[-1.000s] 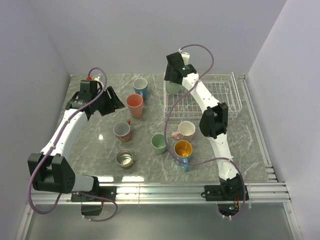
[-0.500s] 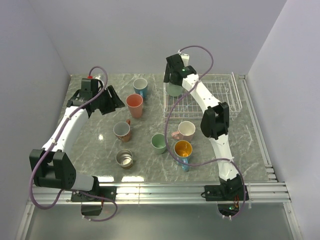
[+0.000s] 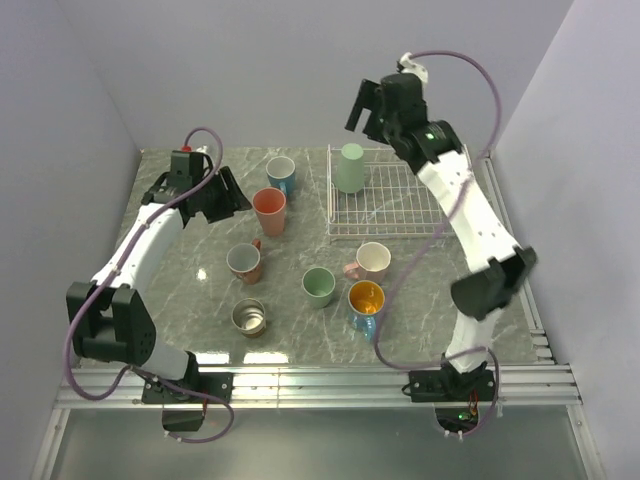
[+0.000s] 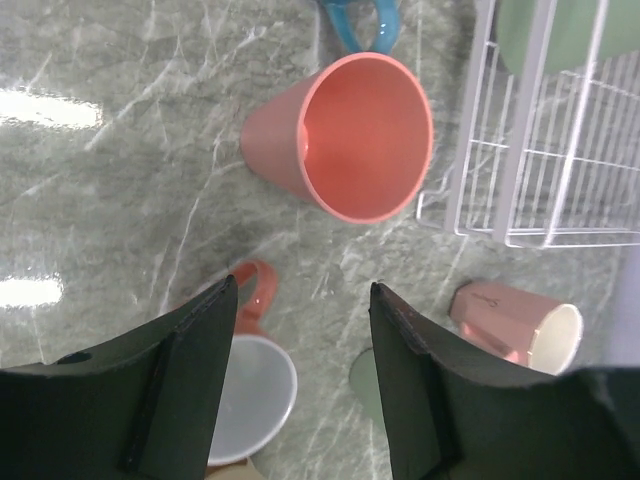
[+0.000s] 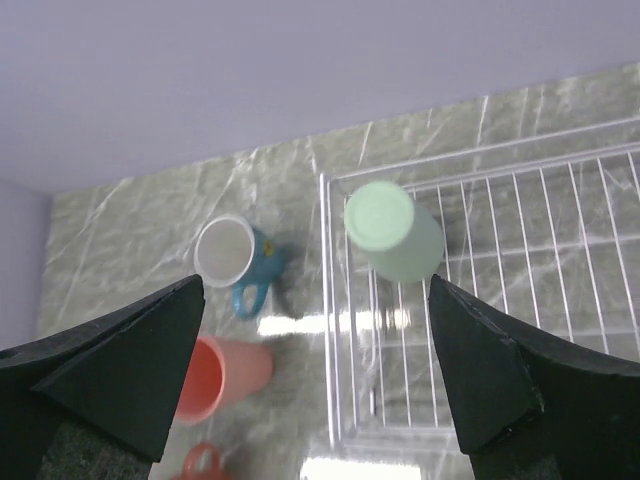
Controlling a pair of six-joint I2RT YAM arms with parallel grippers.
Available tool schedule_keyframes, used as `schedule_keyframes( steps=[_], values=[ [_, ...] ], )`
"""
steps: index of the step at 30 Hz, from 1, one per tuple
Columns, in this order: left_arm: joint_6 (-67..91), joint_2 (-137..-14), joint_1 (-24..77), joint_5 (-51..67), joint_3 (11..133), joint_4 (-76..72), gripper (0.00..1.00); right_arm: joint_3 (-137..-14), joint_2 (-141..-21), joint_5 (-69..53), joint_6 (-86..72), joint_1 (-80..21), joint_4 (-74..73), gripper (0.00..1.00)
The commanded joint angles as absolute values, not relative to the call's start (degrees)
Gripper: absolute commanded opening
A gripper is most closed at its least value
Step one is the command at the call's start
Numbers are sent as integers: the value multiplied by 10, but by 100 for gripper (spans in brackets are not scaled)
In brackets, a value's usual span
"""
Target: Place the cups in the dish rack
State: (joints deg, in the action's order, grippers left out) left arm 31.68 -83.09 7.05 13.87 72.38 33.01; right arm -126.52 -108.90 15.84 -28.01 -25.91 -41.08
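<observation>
Top external shows your right gripper (image 3: 372, 113) above the dish rack (image 3: 430, 200), jaws wide and empty; your left gripper (image 4: 302, 290) hovers part-open, apparently empty, near the salmon cup (image 4: 365, 135).

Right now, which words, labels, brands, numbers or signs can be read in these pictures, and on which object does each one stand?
None can be read.
pale pink mug: a small dark script mark on its side, too small to read.
dish rack: no text shows.
</observation>
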Motion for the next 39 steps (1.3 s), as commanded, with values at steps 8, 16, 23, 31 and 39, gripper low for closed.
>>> schedule_keyframes(
  steps=[8,16,23,31,39],
  values=[
    [302,-920,105,96,753,253,63,-833,-722,122,-308,-264,-399,100],
    [294,-984,113,77,792,243,61,-686,-592,109,-342,-263,-428,100],
    [291,-1025,114,65,830,265,48,-705,-615,102,-340,-263,-425,100],
    [284,-1027,114,85,866,276,0,-752,-661,85,-317,-263,-416,100],
    [327,-941,58,228,804,216,0,-795,-692,9,-319,-263,-357,100]
  ],
)
